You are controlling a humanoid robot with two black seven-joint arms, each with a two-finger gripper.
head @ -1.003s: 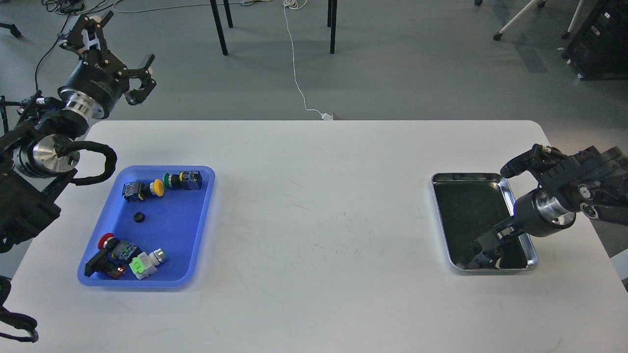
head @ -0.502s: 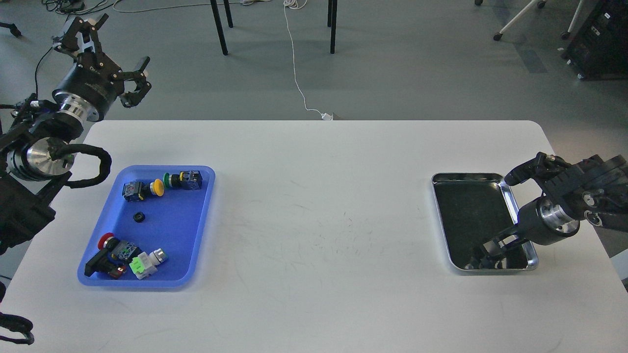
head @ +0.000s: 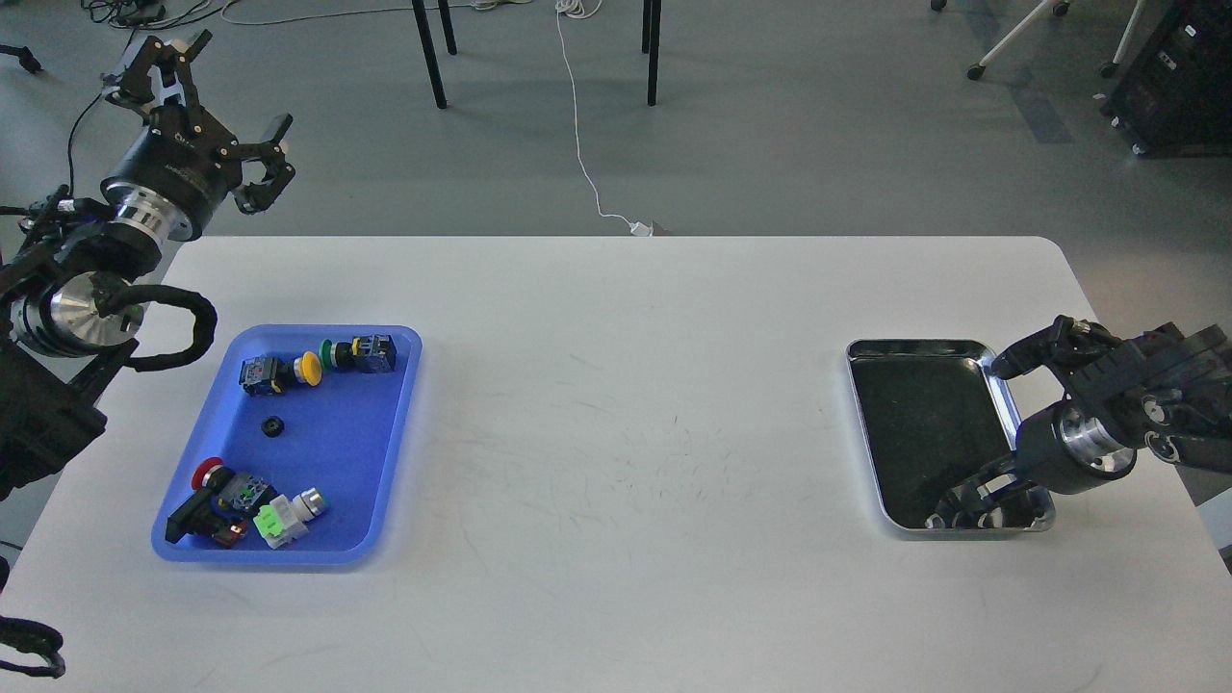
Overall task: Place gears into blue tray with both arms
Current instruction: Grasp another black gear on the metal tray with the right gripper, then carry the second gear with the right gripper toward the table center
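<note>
One small black gear (head: 272,426) lies inside the blue tray (head: 346,462) at the table's left, apart from the push-buttons there. My left gripper (head: 223,117) is raised beyond the table's far left corner, well away from the tray, open and empty. My right gripper (head: 965,506) reaches down into the near right corner of the steel tray (head: 914,344) on the table's right. Its fingers are dark against the tray's dark bottom, so I cannot make out their state or anything between them.
Several coloured push-button switches lie in the blue tray, two at its far end (head: 318,364) and a cluster at its near left corner (head: 245,505). Beyond the white table (head: 635,404) are chair legs and a white cable (head: 582,144) on the floor.
My right gripper has sunk lower and nearer, into the steel tray's near right corner. My left arm drew back to the left a little, then held still. The gear has not moved.
</note>
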